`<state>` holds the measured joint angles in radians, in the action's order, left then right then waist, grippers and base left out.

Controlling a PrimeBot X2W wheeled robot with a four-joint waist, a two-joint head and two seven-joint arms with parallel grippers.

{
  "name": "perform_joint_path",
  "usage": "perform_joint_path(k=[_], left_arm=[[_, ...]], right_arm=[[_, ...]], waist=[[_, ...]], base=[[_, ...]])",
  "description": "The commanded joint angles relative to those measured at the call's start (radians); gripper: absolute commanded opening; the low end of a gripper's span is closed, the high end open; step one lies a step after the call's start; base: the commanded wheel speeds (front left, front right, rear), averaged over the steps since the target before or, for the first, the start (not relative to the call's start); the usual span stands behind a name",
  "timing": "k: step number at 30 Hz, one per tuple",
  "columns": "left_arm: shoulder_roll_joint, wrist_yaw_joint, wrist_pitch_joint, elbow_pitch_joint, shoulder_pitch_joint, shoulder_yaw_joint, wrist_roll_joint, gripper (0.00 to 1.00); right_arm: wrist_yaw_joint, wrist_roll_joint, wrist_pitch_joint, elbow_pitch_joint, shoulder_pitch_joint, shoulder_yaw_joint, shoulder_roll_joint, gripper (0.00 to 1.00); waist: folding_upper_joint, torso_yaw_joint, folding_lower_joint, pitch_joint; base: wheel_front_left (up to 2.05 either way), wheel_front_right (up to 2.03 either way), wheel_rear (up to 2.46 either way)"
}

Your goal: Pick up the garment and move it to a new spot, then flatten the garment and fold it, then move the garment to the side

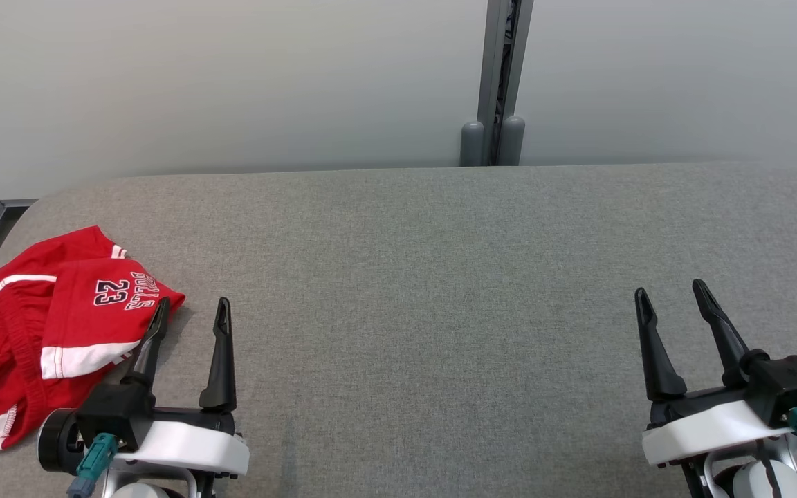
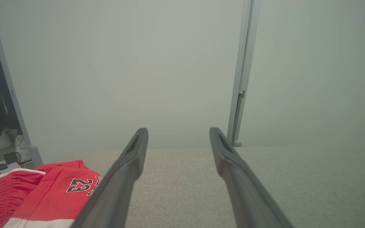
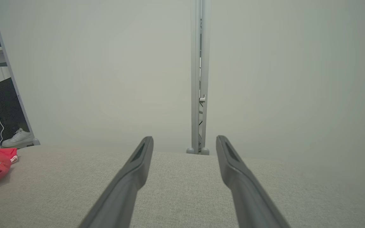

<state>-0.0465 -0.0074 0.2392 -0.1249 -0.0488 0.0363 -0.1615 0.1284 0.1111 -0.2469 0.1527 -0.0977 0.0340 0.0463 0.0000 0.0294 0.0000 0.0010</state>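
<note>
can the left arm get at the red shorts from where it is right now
Probably yes. The left gripper is open right beside the red shorts, which lie crumpled on the gray table, and nothing stands between them.

The left gripper (image 1: 193, 302) and the right gripper (image 1: 670, 287) each carry two long, tapering matte-black fingers (image 1: 218, 366) on a black block (image 1: 118, 408), a smooth white wrist shell (image 1: 187, 448) and a teal cable plug (image 1: 97, 456).
</note>
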Motion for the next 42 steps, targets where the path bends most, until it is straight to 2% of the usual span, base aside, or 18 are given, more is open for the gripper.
perform_joint_path(k=[1, 10, 33, 42], left_arm=[[-0.005, 0.006, 0.009, 0.008, 0.003, 0.002, 0.021, 1.00], [-0.006, 0.010, 0.029, 0.011, 0.007, 0.015, 0.077, 1.00], [-0.006, 0.008, 0.027, -0.007, 0.005, 0.012, 0.056, 1.00], [-0.006, 0.001, 0.027, -0.017, 0.002, 0.010, 0.054, 1.00]], right_arm=[[0.003, -0.021, -0.009, -0.005, 0.002, -0.007, 0.009, 1.00], [0.003, -0.079, -0.022, -0.015, 0.008, -0.008, 0.010, 1.00], [0.003, -0.057, -0.020, -0.007, 0.010, -0.011, 0.008, 1.00], [0.003, -0.030, -0.020, 0.005, 0.019, -0.008, 0.008, 1.00]], waist=[[0.0000, 0.000, 0.0000, -0.001], [0.0000, 0.001, 0.0000, -0.004], [0.0000, 0.002, 0.0000, -0.013], [0.0000, 0.036, 0.0000, -0.010]], base=[[0.00, 0.00, 0.00], [0.00, 0.00, 0.00], [0.00, 0.00, 0.00], [0.00, 0.00, 0.00]])
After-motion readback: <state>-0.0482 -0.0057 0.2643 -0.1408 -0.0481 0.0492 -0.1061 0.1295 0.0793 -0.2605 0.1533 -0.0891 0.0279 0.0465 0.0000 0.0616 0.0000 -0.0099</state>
